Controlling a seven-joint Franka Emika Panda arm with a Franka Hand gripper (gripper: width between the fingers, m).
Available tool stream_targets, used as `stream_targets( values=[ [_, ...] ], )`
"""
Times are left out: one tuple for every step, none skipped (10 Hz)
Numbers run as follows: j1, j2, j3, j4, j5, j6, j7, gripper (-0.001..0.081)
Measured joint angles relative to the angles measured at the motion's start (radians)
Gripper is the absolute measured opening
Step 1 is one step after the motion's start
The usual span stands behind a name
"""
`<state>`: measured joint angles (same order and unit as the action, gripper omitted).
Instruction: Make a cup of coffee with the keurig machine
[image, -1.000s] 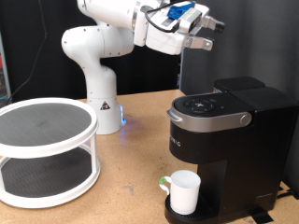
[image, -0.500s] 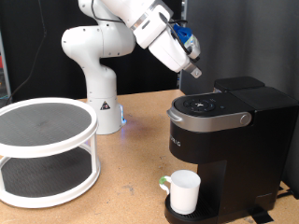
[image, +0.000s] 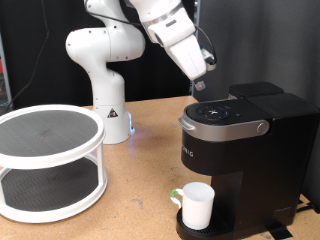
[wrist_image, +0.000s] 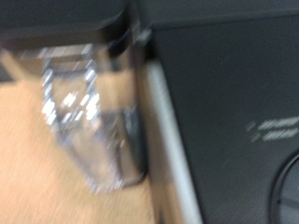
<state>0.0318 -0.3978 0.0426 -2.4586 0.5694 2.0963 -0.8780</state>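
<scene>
The keurig machine (image: 245, 150) is a black box with a silver-grey lid handle, standing on the wooden table at the exterior view's right. Its lid is down. The white cup (image: 197, 204) stands upright on the drip tray under the spout. My gripper (image: 199, 86) points down and hangs just above the back left of the machine's top, not touching it. The wrist view is blurred. It shows the machine's black top (wrist_image: 229, 93), its silver rim (wrist_image: 168, 131) and a clear glinting part (wrist_image: 79, 112) beside it. That clear part is a gripper finger.
A white two-tier round shelf (image: 50, 160) fills the exterior view's left. The white arm base (image: 108, 100) stands behind it at the middle. Bare wooden table (image: 140, 190) lies between the shelf and the machine.
The hand has swung from level and high, near the exterior view's top, to pointing downward. It has dropped towards the machine's top. The cup and the machine have not moved.
</scene>
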Motion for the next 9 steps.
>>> stream_targets(
  values=[
    [0.0, -0.001, -0.001, 0.004, -0.005, -0.007, -0.001, 0.0803],
    [0.0, -0.001, -0.005, 0.004, -0.002, -0.007, -0.001, 0.0803],
    [0.0, -0.001, -0.004, 0.004, -0.003, -0.007, -0.001, 0.0803],
    [-0.005, -0.001, 0.006, 0.003, -0.098, -0.006, -0.012, 0.0803],
    [-0.012, 0.001, 0.028, 0.008, -0.223, -0.023, -0.004, 0.0803],
    [-0.016, 0.007, 0.049, 0.026, -0.329, -0.08, 0.017, 0.0803],
    [-0.017, 0.019, 0.062, 0.05, -0.349, -0.133, 0.068, 0.0803],
    [-0.019, 0.038, 0.064, 0.075, -0.349, -0.163, 0.096, 0.0803],
    [-0.019, 0.039, 0.064, 0.072, -0.348, -0.154, 0.086, 0.0803]
  ],
)
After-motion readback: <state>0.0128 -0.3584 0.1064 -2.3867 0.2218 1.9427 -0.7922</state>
